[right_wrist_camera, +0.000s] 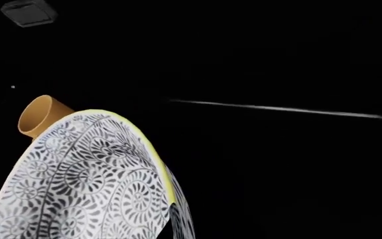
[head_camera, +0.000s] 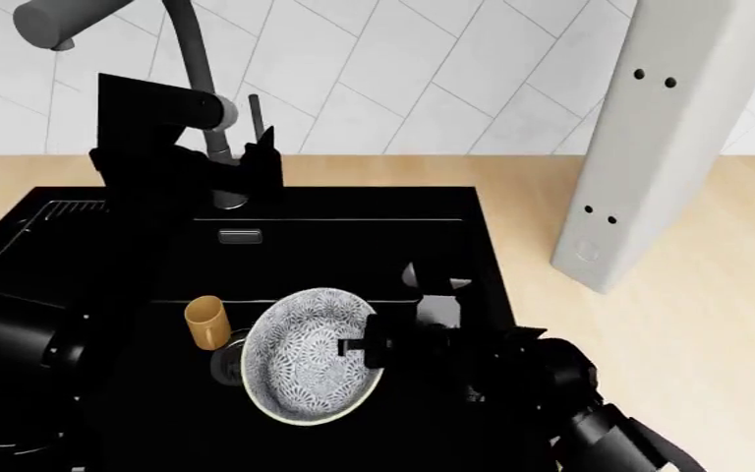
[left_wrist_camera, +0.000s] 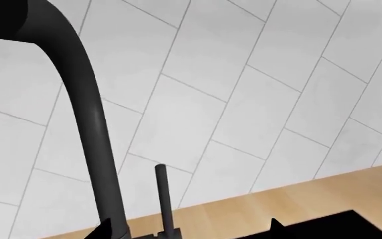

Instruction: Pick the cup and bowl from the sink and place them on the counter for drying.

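One cup [head_camera: 205, 323] and one bowl [head_camera: 310, 354] sit in the sink [head_camera: 351, 246]; the right pincer [head_camera: 375, 346] clamps the bowl's rim.

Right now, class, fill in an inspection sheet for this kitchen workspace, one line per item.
Surface: beige wood-grain counter around the black sink.
Job's things: bowl tilted in the sink, cup beside it.
Clutter: nothing seen.
Hands: right hand at the bowl's rim, clamping it; left hand up by the faucet, state unclear.
Cables: nothing seen.
Surroundings: white tiled wall; pale panel on the right.
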`<state>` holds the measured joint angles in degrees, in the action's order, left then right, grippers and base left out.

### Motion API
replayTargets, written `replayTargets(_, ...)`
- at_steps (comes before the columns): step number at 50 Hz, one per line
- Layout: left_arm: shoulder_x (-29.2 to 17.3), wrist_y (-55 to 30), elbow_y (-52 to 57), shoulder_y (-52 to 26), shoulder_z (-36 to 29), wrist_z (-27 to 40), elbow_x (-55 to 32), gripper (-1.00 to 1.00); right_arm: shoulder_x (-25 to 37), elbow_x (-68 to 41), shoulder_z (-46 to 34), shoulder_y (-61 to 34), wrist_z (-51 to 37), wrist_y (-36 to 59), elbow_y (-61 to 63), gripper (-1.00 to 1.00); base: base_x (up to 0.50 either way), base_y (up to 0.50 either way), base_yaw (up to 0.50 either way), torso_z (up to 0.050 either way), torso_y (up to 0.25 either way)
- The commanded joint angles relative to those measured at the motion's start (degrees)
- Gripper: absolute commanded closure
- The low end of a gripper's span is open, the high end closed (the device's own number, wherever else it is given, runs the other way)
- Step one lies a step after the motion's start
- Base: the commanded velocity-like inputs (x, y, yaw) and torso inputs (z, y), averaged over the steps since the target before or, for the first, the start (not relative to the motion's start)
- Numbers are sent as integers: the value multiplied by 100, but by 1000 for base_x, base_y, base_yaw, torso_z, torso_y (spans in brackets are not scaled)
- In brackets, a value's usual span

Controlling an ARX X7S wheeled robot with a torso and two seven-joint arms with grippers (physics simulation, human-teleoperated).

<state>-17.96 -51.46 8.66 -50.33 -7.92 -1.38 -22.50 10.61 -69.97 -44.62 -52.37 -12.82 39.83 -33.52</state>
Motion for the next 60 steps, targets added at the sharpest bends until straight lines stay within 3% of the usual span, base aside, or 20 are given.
replayTargets(1, 99, -26, 4, -33, 5, 18, 25, -100, 465, -474, 390, 129, -861, 280, 1574, 100, 0, 0, 0, 0, 0)
replayTargets(25, 98, 0, -100, -159, -3, 4, -47, -100, 1824, -3018, 1466, 133, -4056, 1208, 4893, 100, 0, 0, 0, 0, 0)
replayTargets(42, 28, 14, -152, -188, -4, 6, -65, -100, 3610, -5163, 2667, 1023, -5898, 359, 7338, 100, 0, 0, 0, 0, 0)
replayTargets(48, 61, 0, -143, -171, -42, 44, -66, -100, 4360, -5574, 3307, 1790, -6020, -9, 7959, 100, 0, 0, 0, 0, 0)
replayTargets(54, 23, 25, -170, -168, -33, 8, -88, -100, 5191, -5890, 4637, 2955, -5792, -359, 8454, 100, 0, 0, 0, 0, 0)
replayTargets(60, 21, 25, -166, -158, -48, 23, -94, -100, 5387, -6746, 7522, 4832, -6107, 134, 8676, 100, 0, 0, 0, 0, 0)
